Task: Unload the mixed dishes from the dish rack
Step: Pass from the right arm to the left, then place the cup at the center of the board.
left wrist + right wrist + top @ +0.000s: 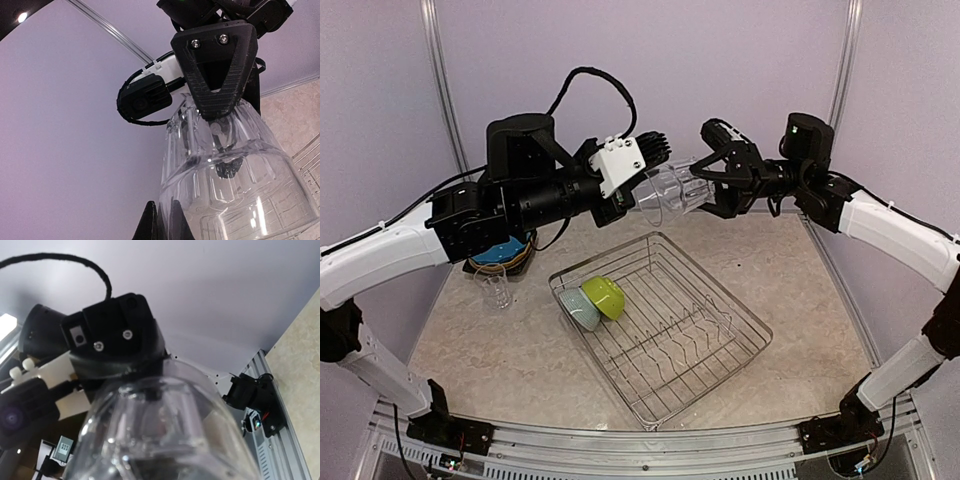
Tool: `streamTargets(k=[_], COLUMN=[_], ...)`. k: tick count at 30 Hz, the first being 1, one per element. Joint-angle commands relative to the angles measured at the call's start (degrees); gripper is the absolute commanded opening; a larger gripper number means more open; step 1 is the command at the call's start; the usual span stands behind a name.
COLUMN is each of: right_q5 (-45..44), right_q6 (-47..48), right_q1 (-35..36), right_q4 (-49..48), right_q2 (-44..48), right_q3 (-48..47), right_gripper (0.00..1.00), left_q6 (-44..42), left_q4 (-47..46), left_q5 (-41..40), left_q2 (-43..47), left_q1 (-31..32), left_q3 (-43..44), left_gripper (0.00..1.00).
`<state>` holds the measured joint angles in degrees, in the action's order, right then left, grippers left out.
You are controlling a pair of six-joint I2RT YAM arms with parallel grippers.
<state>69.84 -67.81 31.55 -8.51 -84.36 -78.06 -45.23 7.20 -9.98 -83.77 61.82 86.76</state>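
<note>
Handover: clear ribbed drinking glass [670,190] aloft between both arms, above the far end of silver wire dish rack [760,335].
Left gripper [162,225]: pinched on the rim wall, apparently to take it.
Right gripper [703,188]: opening round the base, releasing it.

The clear glass [670,190] at upper centre is transparent and glossy, faceted with bright highlights; real glass or clear plastic, hard to tell. The dish rack [720,345] is shiny silver metal wire. The lime bowl [607,296] and pale-blue bowl [578,308] look smooth and softly glossy. The table [800,290] is matt, mottled beige, stone-like. The right gripper's finger [220,75] is matt black ribbed plastic.
</note>
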Motion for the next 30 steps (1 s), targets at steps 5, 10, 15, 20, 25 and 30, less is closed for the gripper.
streamTargets(k=[5,10,15,20,25,30], right_q5=[-4.0,-6.4,-8.8,-11.7,-16.2,-18.1], right_q6=[7.7,10.8,14.0,21.8,32.9,37.3], right_q1=[-3.4,-5.9,-7.2,-7.6,-7.7,-7.6], right_q4=[7.8,11.2,13.4,21.1,34.1,38.8], right_q2=[-2.1,-2.1,-1.9,-3.4,-6.4,-7.6], right_q3=[-4.3,-5.5,-5.6,-8.9,-16.1,-18.4], right_gripper=[0.99,0.99,0.99,0.99,0.99,0.99], left_q6=[9.7,18.8,32.5,50.4,67.7,77.9], left_q4=[4.5,7.5,14.3,27.6,40.8,45.2], left_q5=[-1.8,-8.5,-13.8,-16.7,-8.1,2.0], left_q2=[1.7,4.0,7.4,9.5,11.7,16.3], left_q1=[-1.2,-4.0,-9.2,-19.1,-34.0,-48.8], left_q3=[1.7,1.7,2.2,5.8,5.5,0.4], left_gripper=[0.0,0.0,0.0,0.0,0.0,0.0])
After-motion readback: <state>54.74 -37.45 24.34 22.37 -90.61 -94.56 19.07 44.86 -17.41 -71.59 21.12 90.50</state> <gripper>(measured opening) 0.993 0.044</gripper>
